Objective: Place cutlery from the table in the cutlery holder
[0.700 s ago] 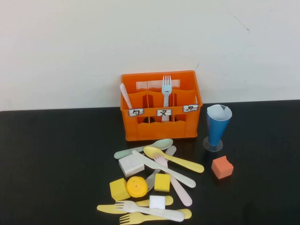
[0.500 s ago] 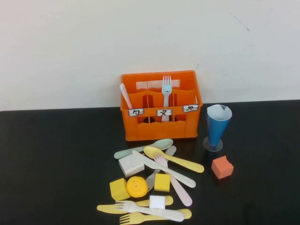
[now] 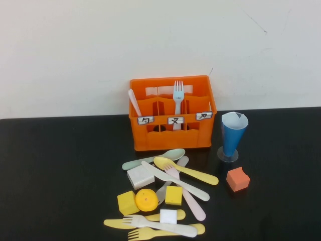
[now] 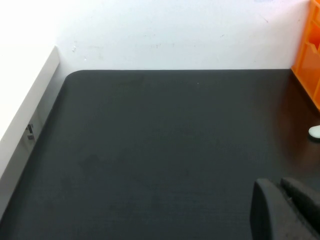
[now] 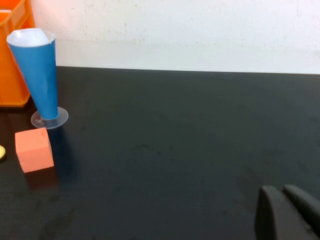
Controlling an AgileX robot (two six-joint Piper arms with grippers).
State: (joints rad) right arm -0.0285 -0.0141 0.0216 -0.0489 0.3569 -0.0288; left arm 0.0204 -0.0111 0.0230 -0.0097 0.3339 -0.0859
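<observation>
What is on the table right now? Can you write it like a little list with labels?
table: black tabletop
cutlery holder: orange crate at the back, a white fork and a pink handle standing in it
loose cutlery: pastel pile in front of the crate, such as the yellow spoon
other things: blue cup, orange cube, yellow ball
left pincer: shut, over bare table, holding nothing
right pincer: shut, over bare table, holding nothing
</observation>
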